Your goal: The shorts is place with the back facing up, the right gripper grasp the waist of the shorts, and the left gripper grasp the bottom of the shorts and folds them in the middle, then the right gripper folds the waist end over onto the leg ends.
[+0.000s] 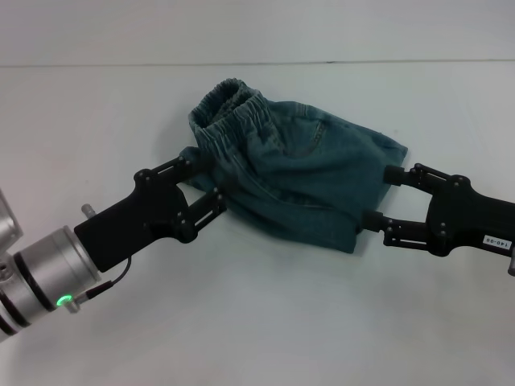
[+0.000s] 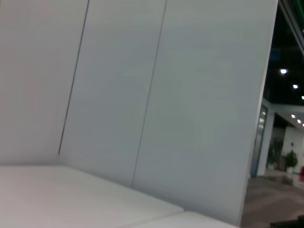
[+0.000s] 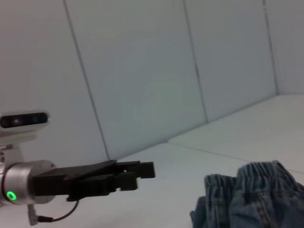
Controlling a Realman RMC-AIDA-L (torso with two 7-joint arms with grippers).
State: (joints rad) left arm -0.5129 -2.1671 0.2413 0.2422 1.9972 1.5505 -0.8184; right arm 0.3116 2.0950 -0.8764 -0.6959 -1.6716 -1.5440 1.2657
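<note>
My blue-green washed denim shorts (image 1: 302, 173) lie bunched and folded, so the stitched leg hems and the cartoon print are hidden; I cannot tell where they sit. At the bundle's 8 o'clock edge, the fingertips of my black left gripper with the silver wrist (image 1: 208, 183) vanish against the cloth, its wrist cut off by the frame. At 3 o'clock, my all-black right gripper (image 1: 385, 197) hovers above the fabric, its body running off the edge. The right wrist view crops the shorts, and the left wrist view misses them entirely.
</note>
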